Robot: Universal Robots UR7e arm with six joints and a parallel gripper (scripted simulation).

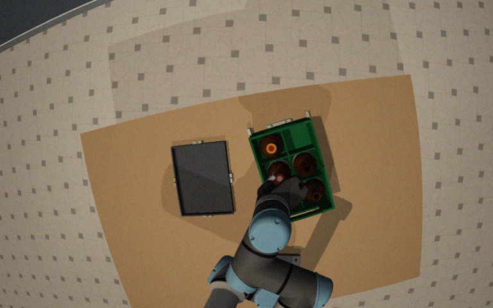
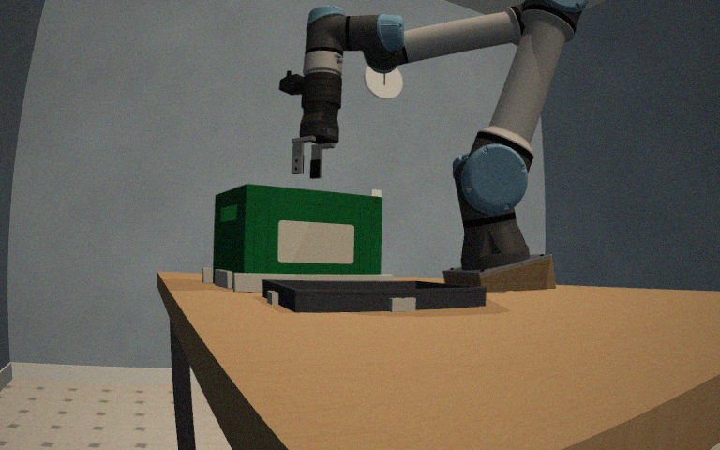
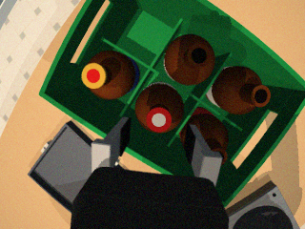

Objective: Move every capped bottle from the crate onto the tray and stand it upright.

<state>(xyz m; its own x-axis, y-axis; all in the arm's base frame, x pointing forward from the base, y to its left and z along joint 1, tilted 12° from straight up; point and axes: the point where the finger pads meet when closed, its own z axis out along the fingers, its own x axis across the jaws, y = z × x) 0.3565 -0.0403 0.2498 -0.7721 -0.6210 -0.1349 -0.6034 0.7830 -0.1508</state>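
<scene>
A green crate (image 1: 291,167) holds several brown bottles. In the wrist view one bottle has a yellow-ringed red cap (image 3: 94,75) and one a red-ringed white cap (image 3: 158,118). Two open bottles (image 3: 191,59) (image 3: 242,91) stand in the far row. Another bottle (image 3: 206,130) is partly hidden by a finger. My gripper (image 3: 157,132) is open and empty. It hangs above the crate (image 2: 297,231), over the red-ringed capped bottle (image 1: 278,178). In the side view its fingers (image 2: 306,161) are clear of the crate's rim. The dark grey tray (image 1: 203,178) lies empty to the left of the crate.
One crate compartment (image 3: 152,31) is empty. The tray (image 2: 371,295) is low and sits in front of the crate in the side view. The robot base (image 2: 499,270) stands on the table behind the tray. The table's edge (image 2: 174,296) is close to the crate's left side.
</scene>
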